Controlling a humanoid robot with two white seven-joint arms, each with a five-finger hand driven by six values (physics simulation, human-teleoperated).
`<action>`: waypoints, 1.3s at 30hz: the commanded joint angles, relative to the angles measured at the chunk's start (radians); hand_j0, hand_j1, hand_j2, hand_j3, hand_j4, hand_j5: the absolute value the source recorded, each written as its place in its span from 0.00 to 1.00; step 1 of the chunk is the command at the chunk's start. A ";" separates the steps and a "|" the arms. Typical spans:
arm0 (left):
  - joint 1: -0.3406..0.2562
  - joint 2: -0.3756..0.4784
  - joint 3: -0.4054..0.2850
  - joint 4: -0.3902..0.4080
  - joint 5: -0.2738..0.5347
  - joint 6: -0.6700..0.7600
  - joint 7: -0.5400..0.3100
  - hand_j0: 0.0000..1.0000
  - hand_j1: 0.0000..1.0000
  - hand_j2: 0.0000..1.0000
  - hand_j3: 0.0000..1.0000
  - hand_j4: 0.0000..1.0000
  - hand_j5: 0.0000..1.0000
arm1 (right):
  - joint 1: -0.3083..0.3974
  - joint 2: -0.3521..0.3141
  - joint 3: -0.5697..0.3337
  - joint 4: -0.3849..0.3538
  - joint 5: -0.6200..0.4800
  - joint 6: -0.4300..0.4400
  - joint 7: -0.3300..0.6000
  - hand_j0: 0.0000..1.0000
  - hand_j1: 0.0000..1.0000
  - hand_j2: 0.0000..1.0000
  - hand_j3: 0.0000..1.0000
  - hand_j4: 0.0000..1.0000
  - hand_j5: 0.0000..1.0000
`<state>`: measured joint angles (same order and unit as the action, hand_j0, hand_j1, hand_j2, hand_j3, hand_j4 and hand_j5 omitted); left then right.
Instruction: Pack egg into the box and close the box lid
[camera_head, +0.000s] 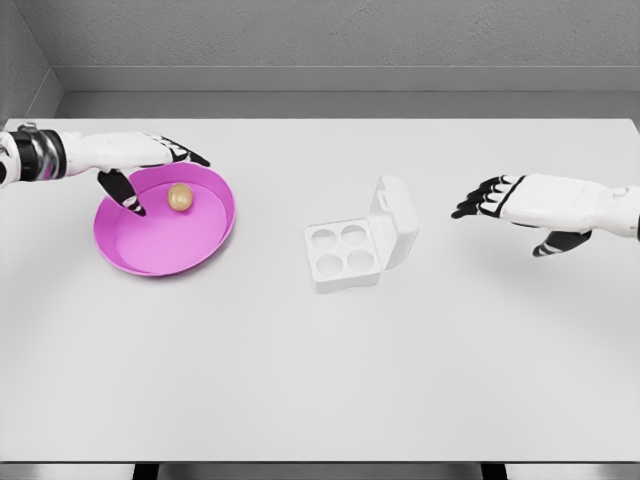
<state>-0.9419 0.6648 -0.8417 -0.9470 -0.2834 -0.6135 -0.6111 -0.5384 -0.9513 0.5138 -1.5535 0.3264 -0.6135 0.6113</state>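
A tan egg (179, 197) lies inside a pink bowl (150, 250) at the left of the table. My left hand (150, 175) hovers over the bowl's far rim, fingers spread, thumb pointing down just left of the egg, holding nothing. A white egg box (345, 255) with several round wells sits at the middle, its lid (393, 222) standing open on the right side. My right hand (495, 200) floats to the right of the box, apart from it, fingers relaxed and pointing toward the lid.
The white table (320, 380) stretches wide in front of the box and bowl. A grey wall (320, 40) runs behind the table's far edge.
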 joint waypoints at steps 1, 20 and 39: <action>0.002 -0.002 0.001 0.002 0.001 0.003 0.000 0.98 0.98 0.98 0.98 0.98 0.98 | -0.002 -0.006 -0.003 -0.013 -0.006 0.003 0.000 1.00 1.00 1.00 1.00 1.00 1.00; 0.021 -0.025 0.000 0.010 -0.066 0.003 0.000 0.87 0.87 0.87 0.87 0.87 0.87 | 0.018 -0.043 0.003 -0.042 -0.007 0.003 0.000 1.00 1.00 1.00 1.00 1.00 1.00; 0.011 -0.077 0.012 0.074 -0.145 0.003 0.000 0.79 0.79 0.79 0.79 0.79 0.79 | 0.015 -0.044 0.009 -0.068 -0.009 0.003 0.000 1.00 1.00 1.00 1.00 1.00 1.00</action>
<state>-0.9311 0.5909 -0.8321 -0.8739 -0.4277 -0.6133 -0.6112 -0.5231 -0.9942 0.5237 -1.6207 0.3227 -0.6135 0.6113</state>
